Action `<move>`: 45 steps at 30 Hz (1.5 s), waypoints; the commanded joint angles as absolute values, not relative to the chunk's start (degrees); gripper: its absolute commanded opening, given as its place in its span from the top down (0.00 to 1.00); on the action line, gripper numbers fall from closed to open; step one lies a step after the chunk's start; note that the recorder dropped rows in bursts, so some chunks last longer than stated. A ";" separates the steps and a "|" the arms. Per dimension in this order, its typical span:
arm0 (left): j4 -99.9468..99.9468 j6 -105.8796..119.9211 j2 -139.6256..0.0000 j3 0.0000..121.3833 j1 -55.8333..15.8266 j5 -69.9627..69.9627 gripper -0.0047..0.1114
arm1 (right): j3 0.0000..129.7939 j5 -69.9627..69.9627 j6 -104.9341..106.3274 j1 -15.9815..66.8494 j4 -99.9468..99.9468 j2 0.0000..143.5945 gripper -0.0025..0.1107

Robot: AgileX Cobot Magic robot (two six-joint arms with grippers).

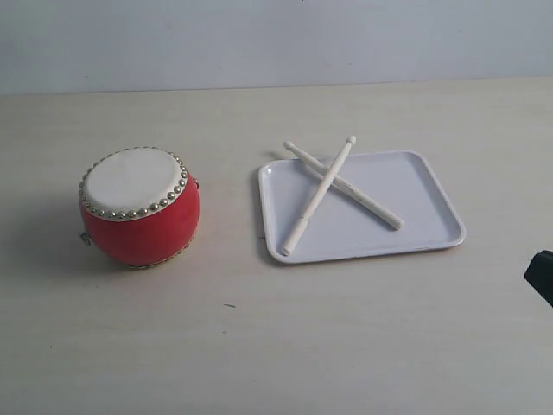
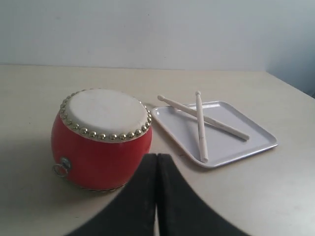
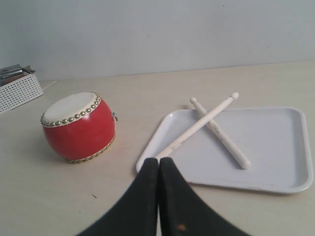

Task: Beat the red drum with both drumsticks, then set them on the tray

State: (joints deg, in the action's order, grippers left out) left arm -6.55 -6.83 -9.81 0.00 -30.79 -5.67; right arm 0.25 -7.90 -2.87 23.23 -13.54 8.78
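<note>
Left on the pale beige tabletop (image 1: 259, 346) sits the red drum (image 1: 140, 207), skin up, and right of it the white tray (image 1: 432, 199) carries both drumsticks (image 1: 331, 179) crossed in an X, tips past its far rim toward the plain wall (image 1: 259, 35), faint print on one unreadable, while left gripper (image 2: 156, 156) and right gripper (image 3: 158, 160) are both clenched empty.

No text, label, brand, number or sign can be read in any view. The only hint of print is a short row of tiny dark marks on the shaft of one drumstick (image 3: 189, 132), on the stretch lying just ahead of the tips of the right tool (image 3: 158, 161). The marks are too small and blurred to make out as letters or figures.
</note>
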 commanded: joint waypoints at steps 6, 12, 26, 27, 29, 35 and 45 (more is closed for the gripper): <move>-6.30 -3.99 -9.38 0.00 -30.94 -8.57 0.96 | 0.00 -7.71 -2.99 23.32 -13.49 8.59 0.98; -10.31 1.39 -9.38 0.00 -30.94 -8.69 0.96 | 0.00 -7.71 -2.99 23.32 -13.49 8.59 0.98; -11.02 2.63 -9.38 0.00 -30.94 -10.84 0.96 | 0.00 -7.71 -2.99 23.32 -13.49 8.59 0.98; -11.02 2.63 -9.38 0.00 -30.94 -10.84 0.96 | 0.00 -7.71 -2.99 23.32 -13.49 8.59 0.98; -11.02 1.42 -9.38 0.00 -30.94 -10.96 0.96 | 0.00 -7.71 -2.99 23.32 -13.49 8.59 0.98; -11.02 0.73 -9.38 0.00 -30.94 -11.27 0.96 | 0.00 -7.71 -2.99 23.32 -13.49 8.59 0.98; -11.02 1.15 -9.38 0.00 -30.94 -11.22 0.96 | 0.00 -7.71 -2.99 23.32 -13.49 8.59 0.98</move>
